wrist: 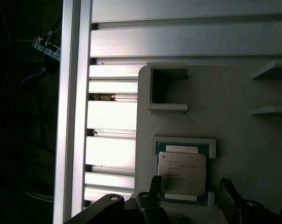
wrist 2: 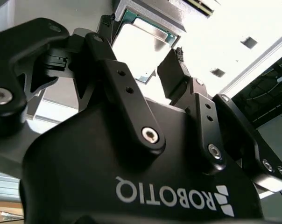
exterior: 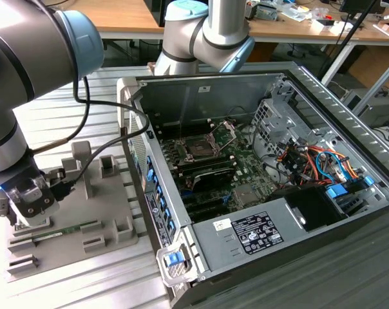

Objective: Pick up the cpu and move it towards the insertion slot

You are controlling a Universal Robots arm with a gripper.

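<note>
Cpu [wrist: 182, 173] first: where is it?
— Flat in a shallow pocket on the grey holder plate [wrist: 234, 121], silvery top up, with a thin green rim around it in the first wrist view. It is not lifted.
— And your claw?
— My gripper [wrist: 190, 181] hangs right over that pocket of the holder plate, jaws apart, with one black finger [wrist: 153, 186] on each side of the cpu. One finger stands clear of the chip's edge, with bare plate between them. The other is just at the opposite edge. Whether it touches I cannot say, as the view is dim there.
— What else is on the holder plate?
— A long green memory stick [exterior: 69, 228] lies along it near my wrist, and grey upright brackets [exterior: 107, 166] rise from it.
— The insertion slot?
— Off the holder plate altogether. It is inside the open computer case [exterior: 181, 96], which stands just beside the plate on the exterior view's right. The insertion slot [exterior: 199, 149] sits on the board there, its metal retaining plate [exterior: 225, 131] folded back off the dark centre. It is well apart from the plate's pocket where I hover.
— And beneath?
— The holder plate rests on a slatted aluminium table [wrist: 113, 116].
</note>
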